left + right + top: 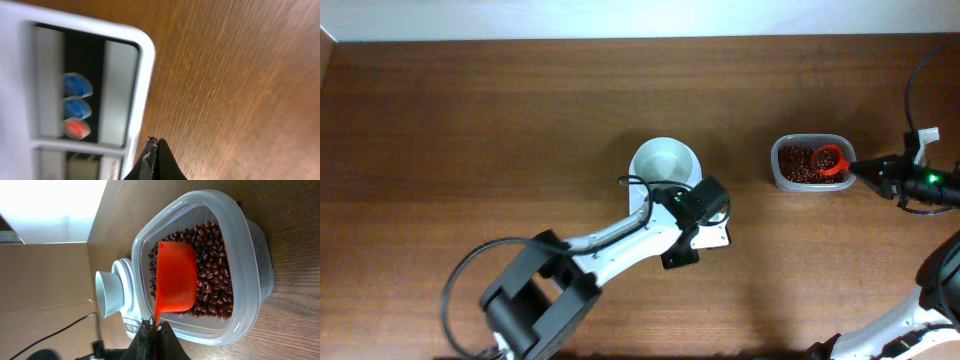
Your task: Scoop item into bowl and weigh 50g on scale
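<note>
Left gripper (152, 144): fingers pressed together, nothing between them; the tips hang over bare wood just beside the front corner of the scale. Whether they touch the wood cannot be told.
Left arm: reaches in from the near left of the table (470, 120) and covers much of the scale in the overhead view.
Scale (145, 55): white, flat on the table near the middle. Its front panel faces the left wrist camera, blurred.
Buttons (75, 107): three in a row on that panel, two blue and one red; the markings are too blurred to read.
Cable (633, 184): thin and black, looping beside the left gripper over the near edge of the bowl.
Bowl (665, 162): white and round, upright on the scale just beyond the left gripper; its inside shows plain white.
Right gripper (152, 326): fingers pinching the thin handle of the scoop, at the near right side of the tub.
Scoop (175, 280): orange-red, its cup inside the tub and lying on the beans. Whether it carries any cannot be told.
Tub (240, 230): clear plastic, rounded corners, standing on the table to the right of the bowl, apart from it.
Beans (215, 255): small, dark reddish-brown, a loose layer covering the tub's bottom around and under the scoop.
</note>
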{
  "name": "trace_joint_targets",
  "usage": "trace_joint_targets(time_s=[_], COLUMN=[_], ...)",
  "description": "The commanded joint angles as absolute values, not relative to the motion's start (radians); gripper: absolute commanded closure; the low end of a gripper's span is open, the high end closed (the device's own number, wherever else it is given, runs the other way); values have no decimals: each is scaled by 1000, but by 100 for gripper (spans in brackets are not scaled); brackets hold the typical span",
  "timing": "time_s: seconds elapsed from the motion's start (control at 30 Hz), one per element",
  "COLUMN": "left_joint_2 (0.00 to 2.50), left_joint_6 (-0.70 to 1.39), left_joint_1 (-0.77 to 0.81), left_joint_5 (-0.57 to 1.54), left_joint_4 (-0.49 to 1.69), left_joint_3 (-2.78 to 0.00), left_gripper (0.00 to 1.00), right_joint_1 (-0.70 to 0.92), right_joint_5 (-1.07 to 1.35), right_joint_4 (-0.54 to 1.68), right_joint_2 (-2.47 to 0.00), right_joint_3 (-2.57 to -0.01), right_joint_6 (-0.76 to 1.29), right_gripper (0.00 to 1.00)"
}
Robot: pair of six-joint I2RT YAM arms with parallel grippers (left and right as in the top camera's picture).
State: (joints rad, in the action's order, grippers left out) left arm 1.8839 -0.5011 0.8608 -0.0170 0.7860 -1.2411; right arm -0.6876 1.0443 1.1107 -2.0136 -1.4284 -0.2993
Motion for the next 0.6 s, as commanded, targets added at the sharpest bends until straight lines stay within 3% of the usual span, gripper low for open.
trace_joint_targets(time_s=[0.0, 0.23, 0.57], left_joint_2=[1716, 1621, 1621], left_joint_6=[-424, -323, -262], left_joint_1=[849, 786, 576], left_joint_5=[-23, -23, -24], left_joint_4=[791, 855, 864], left_joint_3=[-1250, -1249, -1243], left_gripper=[100, 100, 89], right_joint_1=[-694, -694, -694], right_joint_5=[1054, 1054, 1053], right_joint_4=[1115, 1115, 1115], right_joint_2=[-2019, -2019, -2019], right_joint_3=[-1425, -1425, -1425], right_joint_6=[-318, -318, -318], right_gripper=[96, 96, 96])
